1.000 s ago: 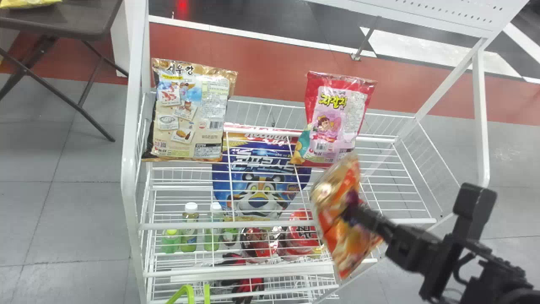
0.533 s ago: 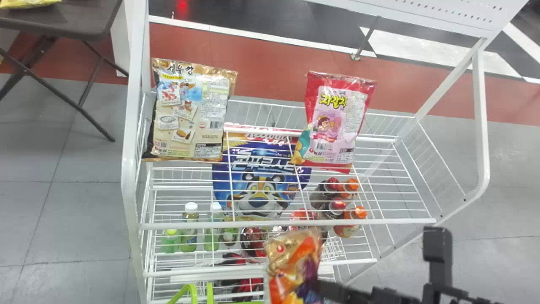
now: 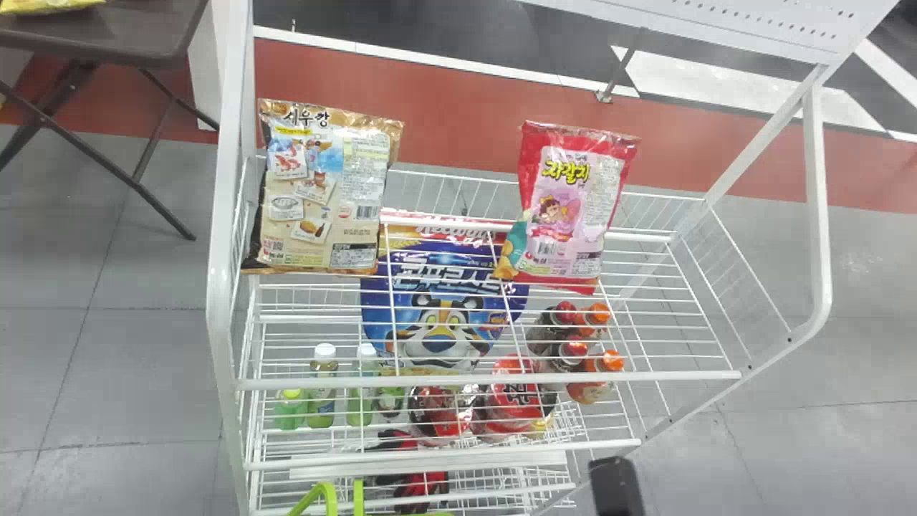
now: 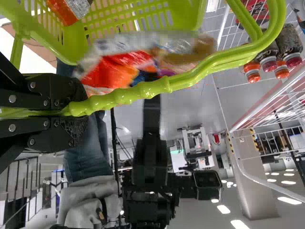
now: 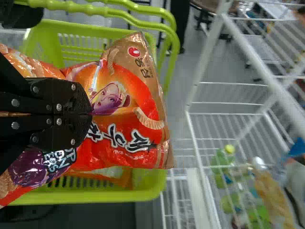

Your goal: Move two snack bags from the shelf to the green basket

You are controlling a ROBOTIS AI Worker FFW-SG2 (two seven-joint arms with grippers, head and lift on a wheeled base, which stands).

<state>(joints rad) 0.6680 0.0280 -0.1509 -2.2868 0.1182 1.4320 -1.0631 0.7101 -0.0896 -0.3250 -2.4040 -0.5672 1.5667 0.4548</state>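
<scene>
White wire shelf (image 3: pixel 487 375): top tier carries a tan bag (image 3: pixel 322 193) at its rear left corner and a red-and-pink bag (image 3: pixel 569 201) along the rear edge, right of middle. Green basket (image 5: pixel 95 196) sits beyond the front edge. Over the last second the orange snack bag (image 5: pixel 131 112) travels from above the shelf's front edge, near the right end, to the basket's mouth. Whether it touches the contents: cannot tell.

An orange packet (image 4: pixel 62 10) is in the basket; probably the first of the two, making the carried one the last delivery. Next: lower within the rim, then let go. Risk: the bag's wide ends snag on rim or handle.

Right gripper (image 5: pixel 88 114): pinching the bag across its middle. Left gripper (image 4: pixel 77 111): clamped on the basket's handle (image 4: pixel 128 98), presumably steadying it.
</scene>
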